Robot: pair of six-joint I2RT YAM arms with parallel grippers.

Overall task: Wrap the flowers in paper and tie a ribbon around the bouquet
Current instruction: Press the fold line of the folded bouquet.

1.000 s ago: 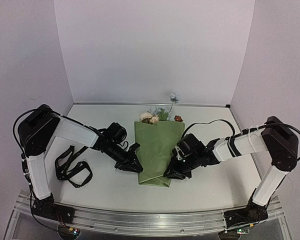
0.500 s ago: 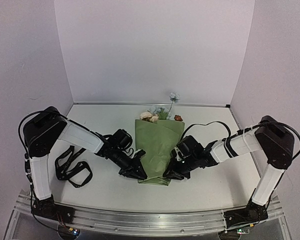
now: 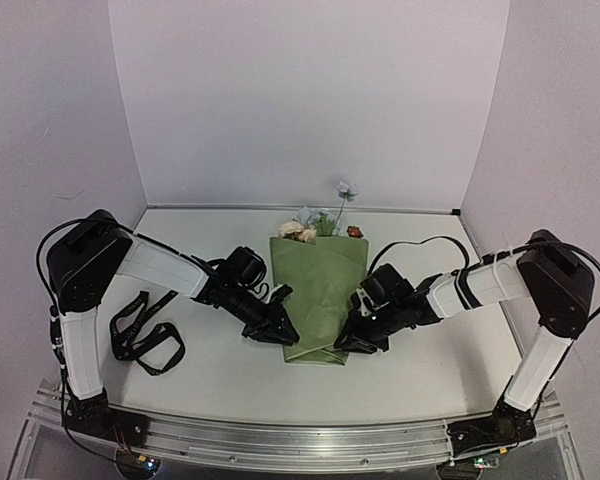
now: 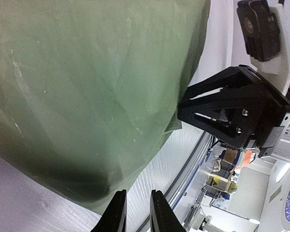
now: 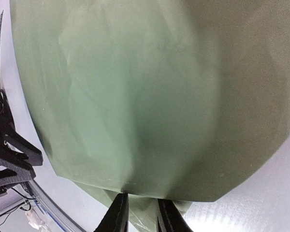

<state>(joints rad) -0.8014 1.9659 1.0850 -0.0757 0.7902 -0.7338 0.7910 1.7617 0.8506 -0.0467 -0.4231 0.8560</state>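
Looking for the bouquet point(image 3: 320, 295): where is it?

Flat on the bench point(image 3: 420, 385), midway between the two arms, narrow end toward their bases. The flowers point(image 3: 305, 228) poke out of the wide far end, and one pale bloom stands above the rest.

And the left tool point(image 3: 287, 335)?

At the lower left edge of the green paper point(image 4: 87, 96). Its jaws stand a narrow slit apart with bare bench showing between them, and the paper's edge lies just beyond the tips. Nothing is in them.

The right tool point(image 3: 348, 343)?

At the lower right edge, facing the left one. Its jaws are a slit apart too, tips at a fold, with green paper showing in the gap. Whether it pinches the paper I cannot tell.

The ribbon point(image 3: 140, 335)?

Loose black loops on the bench, left of the left tool, well apart from the bouquet.
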